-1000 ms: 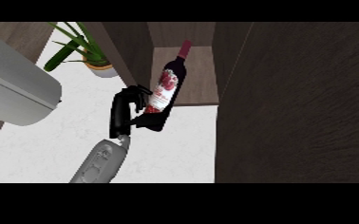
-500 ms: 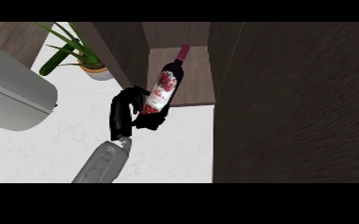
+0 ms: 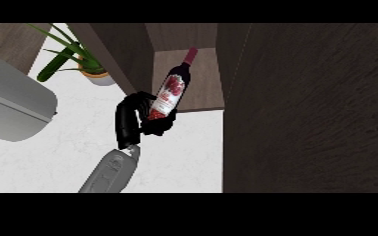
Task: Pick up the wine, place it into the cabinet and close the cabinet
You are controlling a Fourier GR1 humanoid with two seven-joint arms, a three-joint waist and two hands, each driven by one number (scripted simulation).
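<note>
The cabinet opening (image 3: pixel 199 75) lies directly ahead of the hand (image 3: pixel 140 120). The opening is bounded on the hand's left by a dark side panel (image 3: pixel 118 55) and on its right by the large dark cabinet door (image 3: pixel 303 110), which closes off everything to the right of the hand. The shelf floor (image 3: pixel 207 87) beyond the fingers is partly taken up by the wine bottle (image 3: pixel 171 87), held tilted with its neck inside the opening. Bare white tabletop (image 3: pixel 177 160) is seen below and behind the hand. Further left, a potted plant (image 3: pixel 81 62) and a grey rounded appliance (image 3: pixel 22 107) stand on the tabletop, apart from the hand.
</note>
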